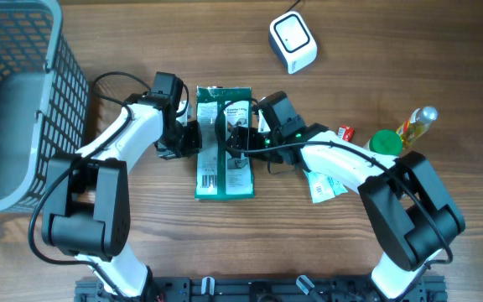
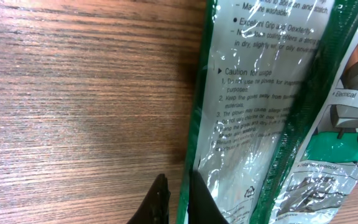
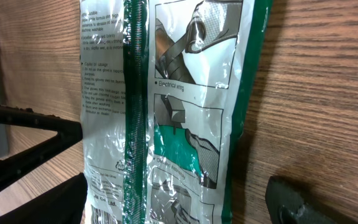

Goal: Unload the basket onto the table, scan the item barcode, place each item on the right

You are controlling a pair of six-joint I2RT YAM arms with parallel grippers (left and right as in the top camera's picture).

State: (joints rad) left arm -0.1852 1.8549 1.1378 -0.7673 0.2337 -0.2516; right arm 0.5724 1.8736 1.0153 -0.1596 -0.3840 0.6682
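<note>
Packet (image 1: 215, 178) lies flat on the worktop (image 1: 309, 252), my left jaws pinching its edge, my right jaws open wide astride it.

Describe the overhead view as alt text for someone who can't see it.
A green-and-white package lies flat on a wooden table; the left gripper is closed at its left edge, and the right gripper is open over its right side. A grey basket sits far left, a white scanner at top, a small bottle at right.
</note>
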